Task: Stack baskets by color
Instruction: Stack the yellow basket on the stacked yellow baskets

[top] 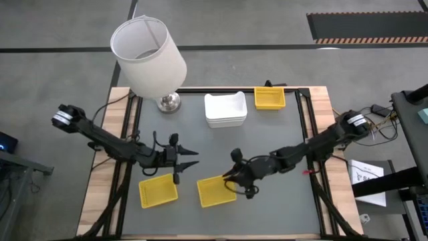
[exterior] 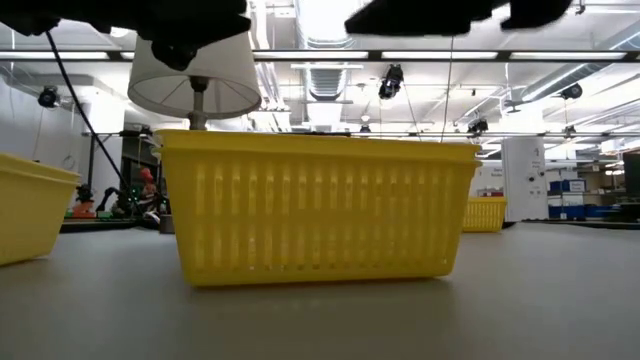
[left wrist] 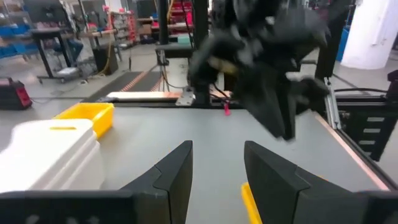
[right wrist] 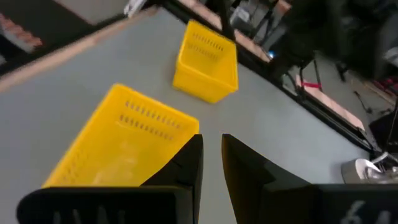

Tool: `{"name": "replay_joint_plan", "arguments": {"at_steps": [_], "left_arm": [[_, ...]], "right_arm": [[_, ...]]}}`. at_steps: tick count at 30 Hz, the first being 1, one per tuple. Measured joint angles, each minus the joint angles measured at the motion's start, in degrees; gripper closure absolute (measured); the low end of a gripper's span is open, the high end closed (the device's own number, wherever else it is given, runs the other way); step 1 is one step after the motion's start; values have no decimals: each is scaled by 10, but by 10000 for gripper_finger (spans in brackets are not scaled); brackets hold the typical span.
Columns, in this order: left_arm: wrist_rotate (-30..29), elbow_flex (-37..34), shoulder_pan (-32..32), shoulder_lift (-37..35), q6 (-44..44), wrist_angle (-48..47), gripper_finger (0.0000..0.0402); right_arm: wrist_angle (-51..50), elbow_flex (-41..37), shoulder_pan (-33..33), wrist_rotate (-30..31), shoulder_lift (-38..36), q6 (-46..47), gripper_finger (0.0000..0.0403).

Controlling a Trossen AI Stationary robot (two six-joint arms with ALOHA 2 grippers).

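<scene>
Seen from above, a grey table top (top: 267,134) is framed by pale wooden edging. A white lampshade (top: 148,55) on a chrome base (top: 168,102) stands at the far left corner. Beside it a stack of white baskets (top: 225,110) is placed, with a yellow basket (top: 270,98) just to its right at the far edge. Two more yellow baskets lie near the front edge: the left one (top: 158,190) sits just below the left gripper (top: 194,158), whose fingers are spread apart and hold nothing. The centre basket (top: 215,192) has the right gripper above its right rim, not touching it.

From table height, the centre basket (exterior: 315,210) fills the view, its plastic wall slotted with upright ribs. A second yellow basket (exterior: 30,205) is cut off at the left, and the lampshade (exterior: 195,75) is seen behind.

In the left wrist view, the two dark fingers (left wrist: 168,177) are parted over bare table. The white stack (left wrist: 50,155), smooth and plain, is seen beyond, with the far yellow basket (left wrist: 87,116) behind it.

In the right wrist view, the fingers (right wrist: 186,165) are narrowly parted well above the centre basket (right wrist: 118,146). Another yellow basket (right wrist: 205,62) lies farther off.
</scene>
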Motion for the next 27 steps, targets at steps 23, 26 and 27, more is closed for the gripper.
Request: {"name": "replay_joint_plan", "arguments": {"at_steps": [23,26,27], "left_arm": [[27,117,-6,209,-24,2,272],[26,117,-6,204,-35,2,272],[26,117,-6,202,-39,3,272]], "right_arm": [[-135,-63,21,-6,-178,80,351],[-162,-63,21,-6,-190,88,351],[-170,-62,21,-6,-195,89,351]]}}
